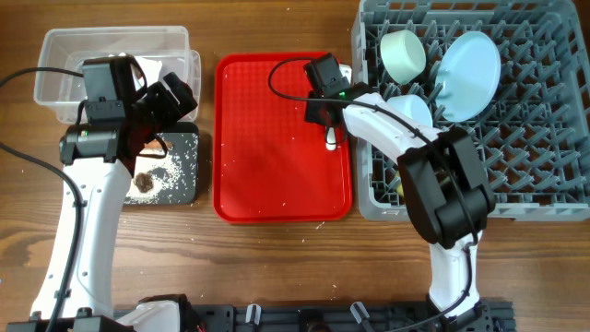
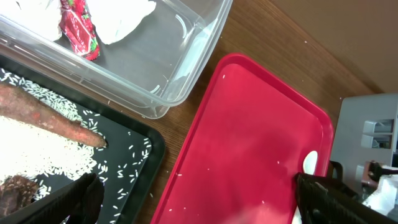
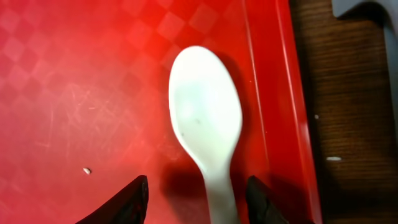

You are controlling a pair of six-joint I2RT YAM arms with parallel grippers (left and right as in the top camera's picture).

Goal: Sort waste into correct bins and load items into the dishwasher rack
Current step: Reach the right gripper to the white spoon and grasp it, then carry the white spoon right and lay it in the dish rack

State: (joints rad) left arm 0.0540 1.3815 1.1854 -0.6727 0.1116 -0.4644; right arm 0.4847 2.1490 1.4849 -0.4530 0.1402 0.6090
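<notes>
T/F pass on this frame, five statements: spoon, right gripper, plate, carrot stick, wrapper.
1. The white spoon lies on the red tray. True.
2. The right gripper is shut on the spoon. False: its fingers stand open, one on each side of the handle.
3. The plate lies on the red tray. False: it stands in the dishwasher rack.
4. The carrot-shaped stick lies in the clear tub. False: it lies on the black tray, among rice grains.
5. A red-and-white wrapper lies in the clear tub. True.
</notes>
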